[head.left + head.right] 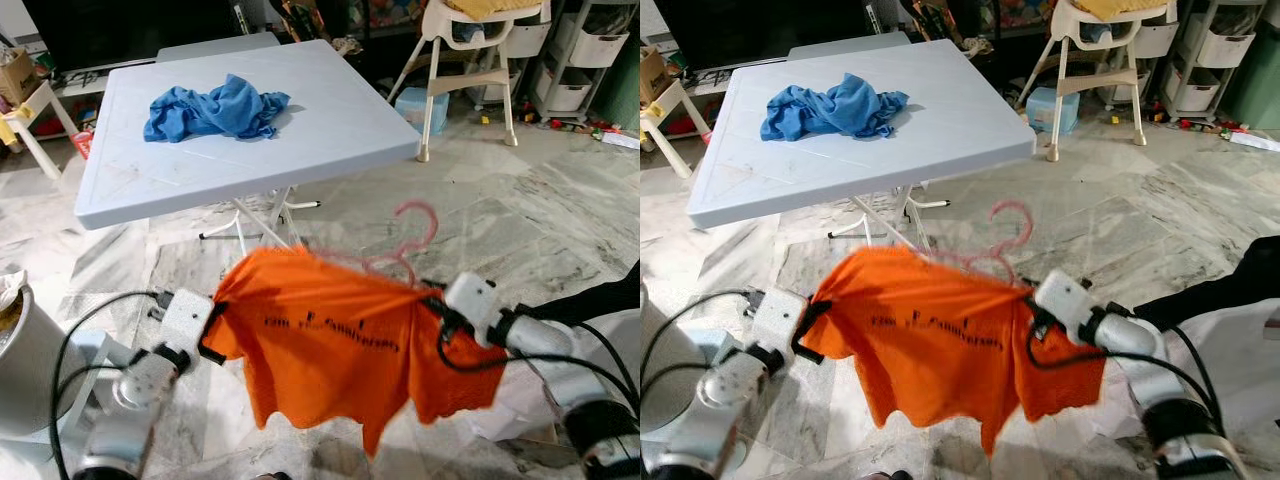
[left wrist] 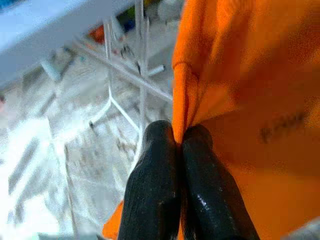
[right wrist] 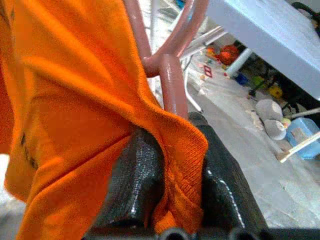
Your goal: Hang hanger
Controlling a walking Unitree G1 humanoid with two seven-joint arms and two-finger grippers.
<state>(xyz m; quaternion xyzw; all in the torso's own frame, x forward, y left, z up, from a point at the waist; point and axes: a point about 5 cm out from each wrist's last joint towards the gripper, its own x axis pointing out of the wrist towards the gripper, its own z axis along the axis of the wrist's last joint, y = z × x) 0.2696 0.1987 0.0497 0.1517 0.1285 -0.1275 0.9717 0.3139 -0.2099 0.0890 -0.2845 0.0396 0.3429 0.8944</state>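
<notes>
My left gripper [image 2: 179, 142] pinches the orange T-shirt [image 1: 330, 340] shut; my right gripper [image 3: 170, 145] clamps its other shoulder, the pink hanger [image 1: 405, 245] rising just beyond, nearer my right.

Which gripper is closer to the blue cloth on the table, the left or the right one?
Left. The left gripper pinches the orange shirt's sleeve below the table's near edge, on the blue cloth's side. The right gripper clamps the shirt's other shoulder, farther across.

One hanger [image 1: 405, 243] (pink), two garments: orange shirt [image 1: 330, 345], blue cloth [image 1: 215, 108].
</notes>
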